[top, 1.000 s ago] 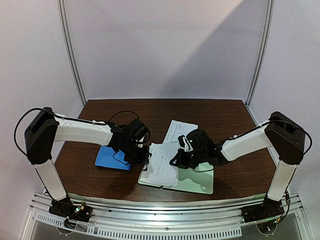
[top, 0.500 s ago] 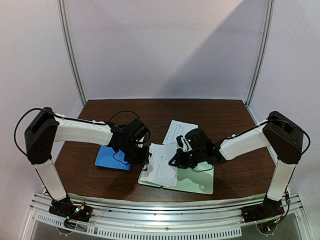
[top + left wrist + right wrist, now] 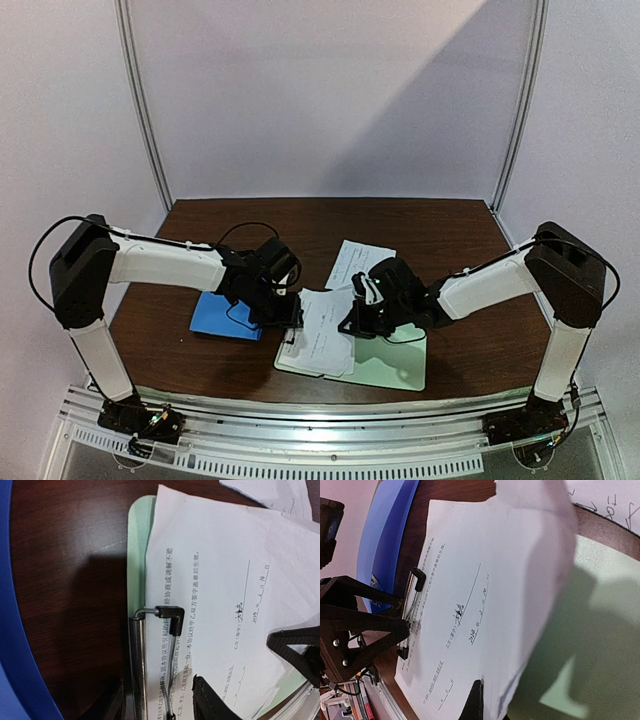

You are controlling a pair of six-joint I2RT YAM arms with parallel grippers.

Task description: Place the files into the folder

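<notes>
1 sheet (image 3: 485, 595) lies under the clip (image 3: 142, 650) of the clipboard (image 3: 600, 630), right claw (image 3: 352, 322) clamped on its free edge, left claw (image 3: 157, 695) apart astride the clip; best slid in flat and slow.

Folder (image 3: 216, 320) partly hidden by L arm (image 3: 165, 262) (edge-cropped in wrist views); sheet (image 3: 320, 340) print unreadable from above.

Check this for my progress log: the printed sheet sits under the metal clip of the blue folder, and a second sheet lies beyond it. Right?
Not quite. The left wrist view shows the printed sheet under the metal clip of the pale green clipboard; the blue folder lies beside it. A second sheet does lie beyond it.
</notes>
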